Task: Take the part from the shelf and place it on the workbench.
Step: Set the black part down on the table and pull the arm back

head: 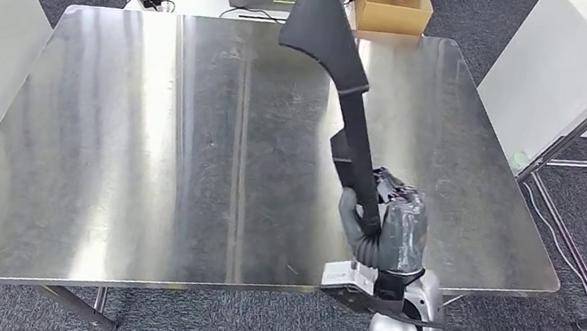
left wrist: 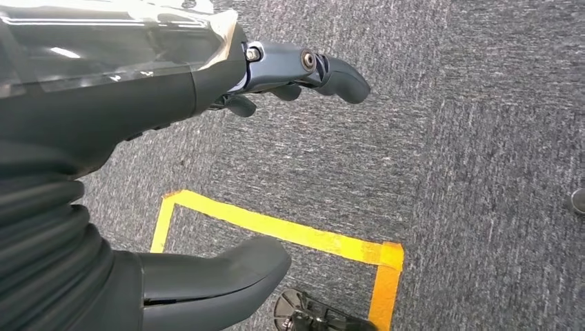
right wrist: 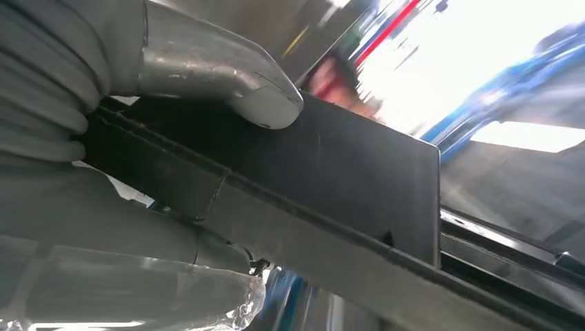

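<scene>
- Right hand (head: pixel 388 226) is gripping the long black part (head: pixel 334 64) by its low end, upright over the worktop (head: pixel 139 149).
- Top-heavy, so it's risking tipping or clattering down.
- Left hand (left wrist: pixel 290 76) is hanging empty, fingers apart.

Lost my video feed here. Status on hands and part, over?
Right hand grips black part, held upright above workbench, not yet set down. Left hand holds nothing, fingers apart. Bench surface bare below.
</scene>
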